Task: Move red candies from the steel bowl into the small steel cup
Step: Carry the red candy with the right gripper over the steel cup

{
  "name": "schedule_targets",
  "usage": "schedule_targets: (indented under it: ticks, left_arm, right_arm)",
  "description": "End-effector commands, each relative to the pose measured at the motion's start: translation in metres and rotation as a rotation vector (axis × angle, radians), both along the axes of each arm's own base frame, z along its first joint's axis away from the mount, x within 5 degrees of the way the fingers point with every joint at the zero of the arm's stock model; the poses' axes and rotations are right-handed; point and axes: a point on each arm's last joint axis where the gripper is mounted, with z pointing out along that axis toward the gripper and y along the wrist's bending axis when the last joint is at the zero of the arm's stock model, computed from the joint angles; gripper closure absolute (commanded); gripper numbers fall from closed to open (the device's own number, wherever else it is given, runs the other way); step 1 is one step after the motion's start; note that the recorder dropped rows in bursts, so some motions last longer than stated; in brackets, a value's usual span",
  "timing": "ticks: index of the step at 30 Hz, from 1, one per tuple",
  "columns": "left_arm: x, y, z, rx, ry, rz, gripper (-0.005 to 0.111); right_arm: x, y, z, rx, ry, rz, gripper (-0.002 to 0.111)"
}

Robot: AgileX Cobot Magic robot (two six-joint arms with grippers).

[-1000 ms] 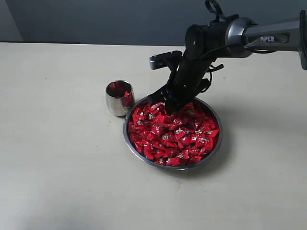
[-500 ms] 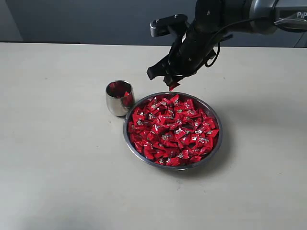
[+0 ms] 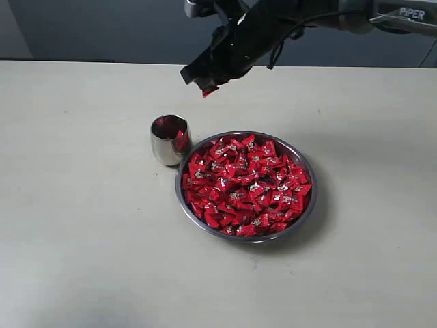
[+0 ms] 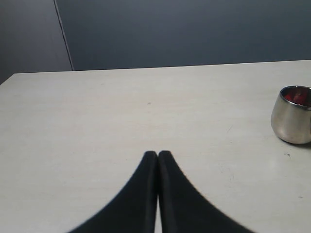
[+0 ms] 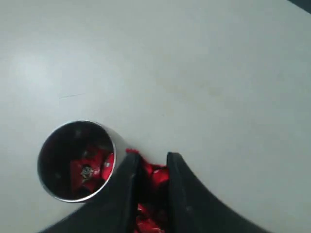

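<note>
On the bench (image 3: 82,239) the bowl (image 3: 295,152) sits heaped with candies (image 3: 246,188). The cup (image 3: 164,152) stands just beside its rim, with a few candies inside. Above and beyond the cup, the right pincer (image 3: 202,83) hangs clamped on one candy (image 3: 209,89). The left pincer (image 4: 158,156) is pressed together over the bench.

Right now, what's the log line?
right hand: shut on red candy | in air, near small steel cup | left hand: shut

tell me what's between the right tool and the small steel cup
Nothing: the exterior view shows only open air between the right tool, shut on a red candy, and the small steel cup.
</note>
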Motion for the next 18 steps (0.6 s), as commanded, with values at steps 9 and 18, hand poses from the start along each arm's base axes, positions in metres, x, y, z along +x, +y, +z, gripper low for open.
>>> schedule_targets:
  ticks: [9,18]
  left_arm:
    - [0.0,0.0,-0.001,0.0,-0.002,0.001,0.106]
    - [0.0,0.0,-0.001,0.0,-0.002,0.001,0.106]
  right_arm:
    - [0.002,0.037,-0.008,-0.05,0.074,0.261,0.109]
    - [-0.009,0.049,-0.008,-0.06,0.07,0.325,0.109]
